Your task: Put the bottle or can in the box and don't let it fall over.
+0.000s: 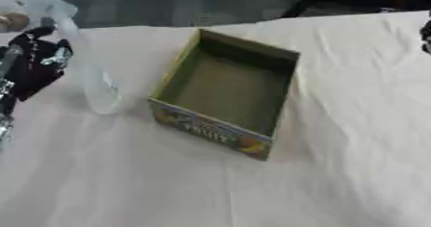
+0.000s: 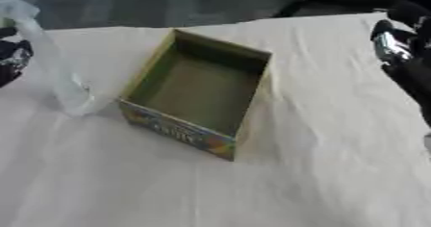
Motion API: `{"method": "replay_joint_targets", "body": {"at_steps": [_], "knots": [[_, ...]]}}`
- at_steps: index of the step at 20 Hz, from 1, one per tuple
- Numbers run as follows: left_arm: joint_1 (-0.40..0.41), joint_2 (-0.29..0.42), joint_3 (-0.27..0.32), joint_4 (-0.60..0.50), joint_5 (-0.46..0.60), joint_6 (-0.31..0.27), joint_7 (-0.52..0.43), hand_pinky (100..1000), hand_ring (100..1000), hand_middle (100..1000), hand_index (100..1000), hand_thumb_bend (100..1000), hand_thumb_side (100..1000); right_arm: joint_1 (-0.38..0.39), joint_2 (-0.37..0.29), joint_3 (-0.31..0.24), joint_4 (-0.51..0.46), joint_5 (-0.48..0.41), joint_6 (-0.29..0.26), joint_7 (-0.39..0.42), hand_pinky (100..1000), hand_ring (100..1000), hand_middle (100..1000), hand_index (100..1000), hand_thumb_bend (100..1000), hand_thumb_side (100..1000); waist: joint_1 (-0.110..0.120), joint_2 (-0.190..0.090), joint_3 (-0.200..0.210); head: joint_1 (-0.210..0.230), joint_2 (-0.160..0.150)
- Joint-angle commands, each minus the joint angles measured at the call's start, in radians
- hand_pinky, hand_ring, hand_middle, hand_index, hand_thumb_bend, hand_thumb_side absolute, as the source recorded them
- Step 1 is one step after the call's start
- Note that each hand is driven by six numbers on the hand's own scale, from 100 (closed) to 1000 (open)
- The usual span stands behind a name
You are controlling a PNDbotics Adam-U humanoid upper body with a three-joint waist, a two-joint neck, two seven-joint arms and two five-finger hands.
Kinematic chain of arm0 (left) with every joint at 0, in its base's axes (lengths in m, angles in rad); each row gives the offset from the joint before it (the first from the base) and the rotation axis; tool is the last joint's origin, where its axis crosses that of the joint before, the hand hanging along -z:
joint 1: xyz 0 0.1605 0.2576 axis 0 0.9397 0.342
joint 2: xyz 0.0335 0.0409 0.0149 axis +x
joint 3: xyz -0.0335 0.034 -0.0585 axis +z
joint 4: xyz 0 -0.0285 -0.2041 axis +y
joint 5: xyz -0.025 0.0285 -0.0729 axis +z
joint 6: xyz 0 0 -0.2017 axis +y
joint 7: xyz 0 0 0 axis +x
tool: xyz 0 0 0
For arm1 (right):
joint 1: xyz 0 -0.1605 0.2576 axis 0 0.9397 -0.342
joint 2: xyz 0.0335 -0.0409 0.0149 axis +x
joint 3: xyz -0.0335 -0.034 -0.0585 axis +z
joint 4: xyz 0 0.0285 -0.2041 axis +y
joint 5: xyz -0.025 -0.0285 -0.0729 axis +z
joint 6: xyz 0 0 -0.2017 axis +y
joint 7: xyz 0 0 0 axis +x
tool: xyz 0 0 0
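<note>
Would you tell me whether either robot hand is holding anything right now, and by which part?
The left robot hand is at the clear bottle, about its upper half; blur hides the exact hold. The right robot hand holds nothing.

The box [image 1: 225, 94] is dull green inside. Its rim is a lighter yellow-green. The outside front wall has a busy picture print with blue, yellow, orange and a bit of red, and some pale letters too blurry to read.

The tablecloth [image 1: 252, 192] is plain white with soft grey folds.

The bottle [image 1: 84, 67] is see-through and looks pale, almost white, with a faint blue-grey tint near its top.

The left hand [image 1: 33, 67] is black with shiny silver bits. The right hand [image 2: 400, 53] is black too, with a bright silver patch.

Behind the cloth, the floor [image 1: 168, 2] is dark grey.
</note>
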Motion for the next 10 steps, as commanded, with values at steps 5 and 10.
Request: {"method": "replay_joint_targets", "body": {"at_steps": [5, 10], "knots": [[-0.031, 0.004, -0.002, 0.02, 0.013, 0.015, 0.023, 1000, 816, 708, 952, 100, 565, -0.013, -0.025, -0.007, -0.02, -0.007, -0.002, 0.005, 884, 893, 917, 958, 100, 547, -0.006, -0.012, -0.007, -0.003, -0.021], [-0.036, -0.012, -0.008, 0.02, 0.024, 0.022, 0.042, 1000, 816, 712, 1000, 100, 578, -0.015, -0.024, -0.007, -0.019, -0.007, -0.001, 0.006, 884, 892, 917, 958, 100, 548, -0.008, -0.007, -0.007, -0.002, -0.023]]}}
